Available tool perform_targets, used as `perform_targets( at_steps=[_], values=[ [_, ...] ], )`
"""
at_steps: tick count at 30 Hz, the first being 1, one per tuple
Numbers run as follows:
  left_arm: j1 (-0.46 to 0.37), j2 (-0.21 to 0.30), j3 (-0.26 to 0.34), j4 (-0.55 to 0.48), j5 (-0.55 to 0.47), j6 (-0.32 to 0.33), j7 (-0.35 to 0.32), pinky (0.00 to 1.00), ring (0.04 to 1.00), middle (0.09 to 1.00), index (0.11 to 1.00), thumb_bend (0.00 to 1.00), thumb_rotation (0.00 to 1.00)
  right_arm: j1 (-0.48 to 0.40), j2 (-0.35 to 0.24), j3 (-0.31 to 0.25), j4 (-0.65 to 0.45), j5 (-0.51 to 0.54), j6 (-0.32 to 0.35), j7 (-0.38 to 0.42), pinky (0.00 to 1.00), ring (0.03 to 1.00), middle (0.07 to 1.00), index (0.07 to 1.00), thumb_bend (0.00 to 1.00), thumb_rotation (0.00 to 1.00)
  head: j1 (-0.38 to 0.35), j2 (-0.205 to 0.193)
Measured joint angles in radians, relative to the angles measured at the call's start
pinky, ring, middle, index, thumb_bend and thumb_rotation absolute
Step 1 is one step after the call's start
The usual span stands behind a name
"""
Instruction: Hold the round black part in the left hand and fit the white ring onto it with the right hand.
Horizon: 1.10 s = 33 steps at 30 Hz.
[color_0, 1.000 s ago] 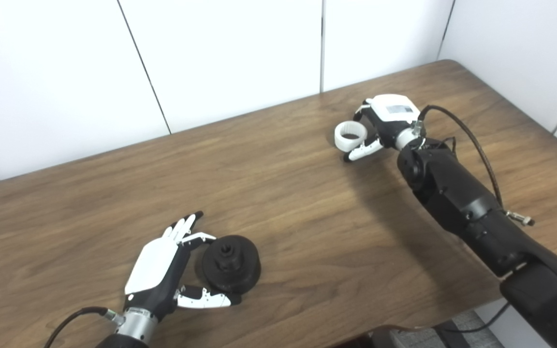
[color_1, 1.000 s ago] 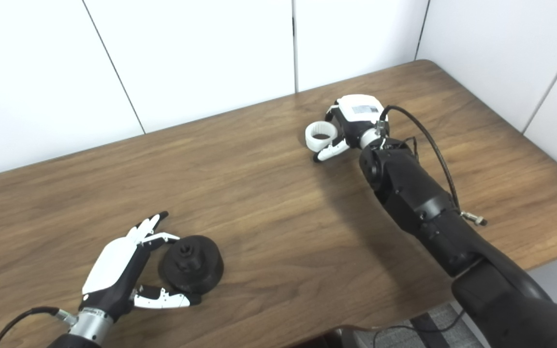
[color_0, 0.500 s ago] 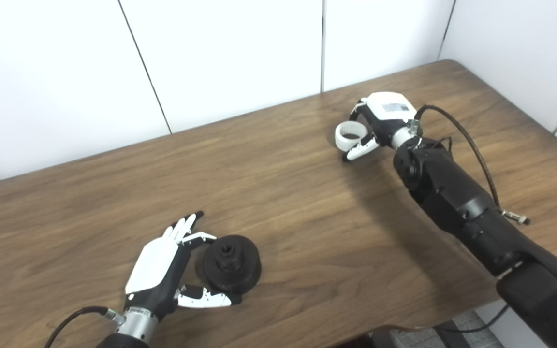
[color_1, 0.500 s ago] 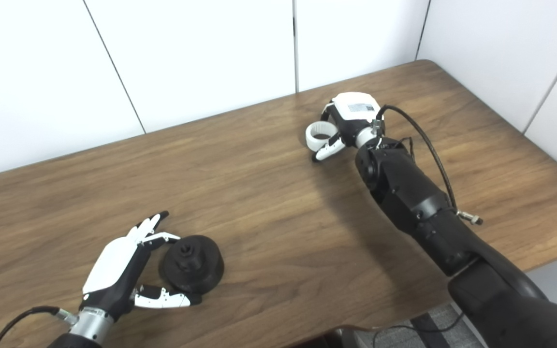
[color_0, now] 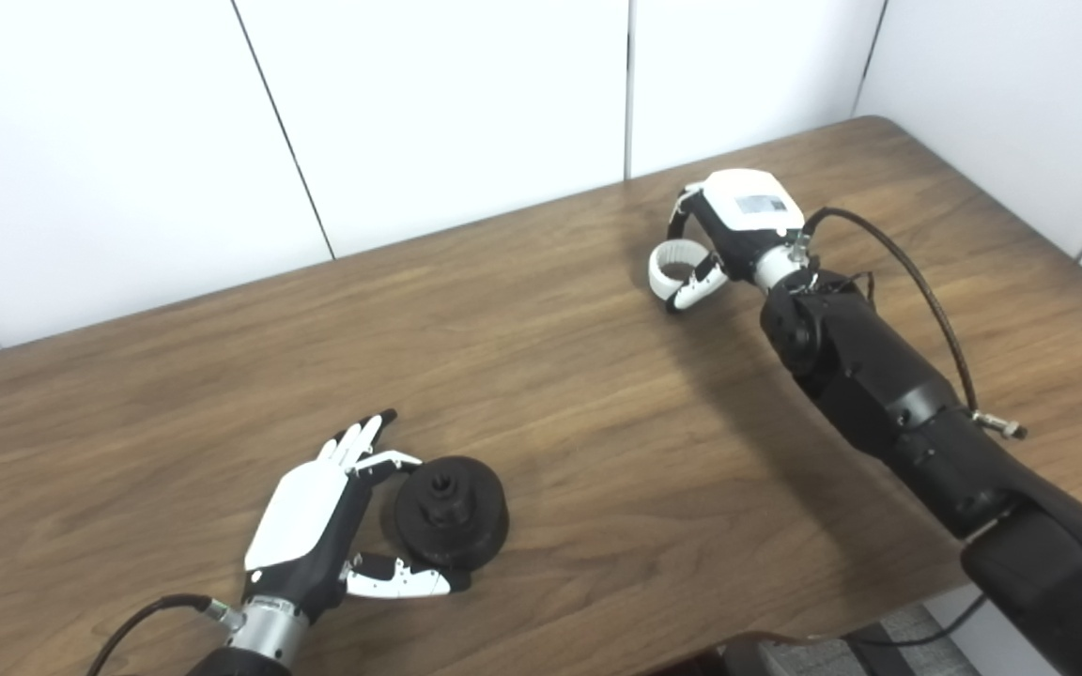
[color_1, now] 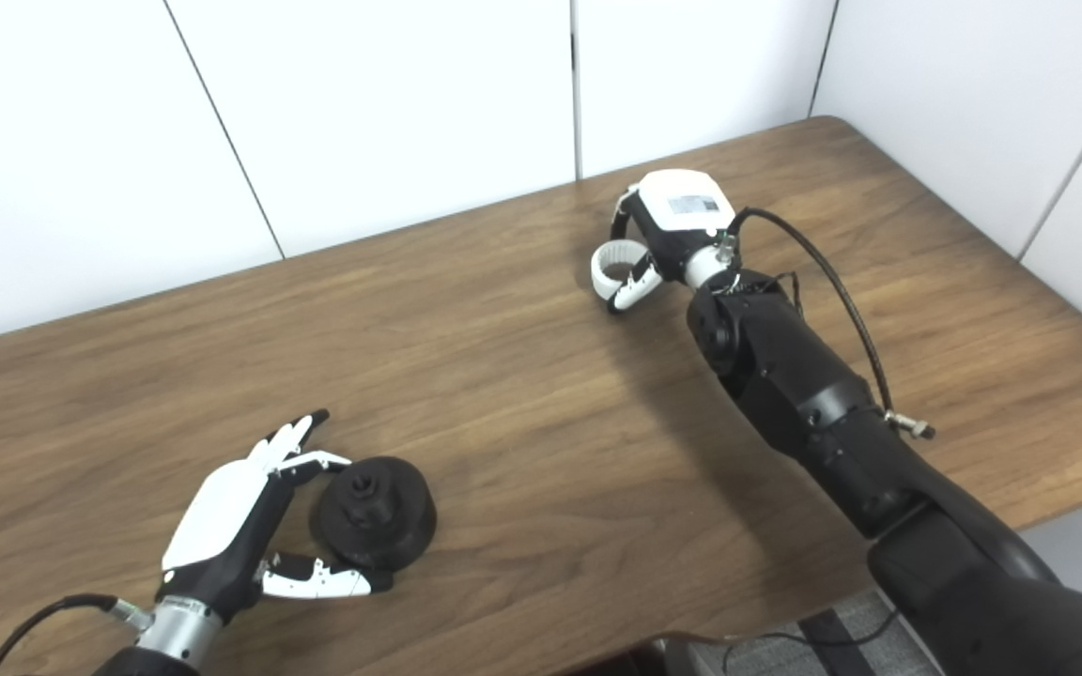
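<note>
White ring (color_0: 675,264) sits at the far right part of the wooden table (color_0: 541,357), caught between the curled fingers (color_0: 677,214) and thumb of the right hand (color_0: 724,230), which is clamped on it; whether the ring rests on the wood or is just clear of it cannot be told. The round black part (color_0: 452,512) lies near the front left of the table, its raised hub with a central hole facing up. The left hand (color_0: 316,526) cups it with fingers close together behind it, the nearest one bent toward it, and the thumb lying along its near side, not closed around it; whether the thumb tip actually touches the part is hard to make out. The right eye view shows more of the cable (color_1: 832,282) looping from the right wrist and of the grey floor (color_1: 785,648) below the table edge, while the left eye view shows more of the wall panels (color_0: 409,122) to the left. A small label on the back of the right hand is too small to read. Both forearms are cut off by the bottom edge.
</note>
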Motion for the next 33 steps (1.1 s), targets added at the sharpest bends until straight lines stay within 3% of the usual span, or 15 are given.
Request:
perform_targets(
  at_steps=[14,21,26,33],
  values=[
    [0.0,0.0,0.001,0.0,0.0,0.0,-0.001,1.0,1.0,1.0,0.614,0.96,0.38,0.014,0.001,-0.007,-0.02,0.015,-0.005,-0.01,0.86,0.803,0.841,0.492,0.52,0.15,0.0,0.002],
    [0.0,0.0,0.002,0.0,0.001,-0.001,0.0,1.0,1.0,1.0,0.614,0.96,0.37,0.036,-0.001,-0.035,-0.15,0.018,-0.002,0.008,0.9,0.836,0.858,0.492,0.52,0.16,0.003,0.002],
    [0.0,0.0,0.003,0.0,0.001,-0.001,0.0,1.0,1.0,1.0,0.615,0.96,0.37,0.026,-0.014,-0.044,-0.268,0.005,0.004,0.068,0.91,0.839,0.857,0.493,0.52,0.16,0.002,0.003],
    [0.0,0.0,0.003,0.0,0.002,0.0,-0.001,1.0,1.0,1.0,0.617,0.96,0.38,0.0,-0.021,-0.076,-0.353,-0.004,0.003,0.11,0.93,0.855,0.862,0.494,0.52,0.16,0.009,0.008]
  ],
)
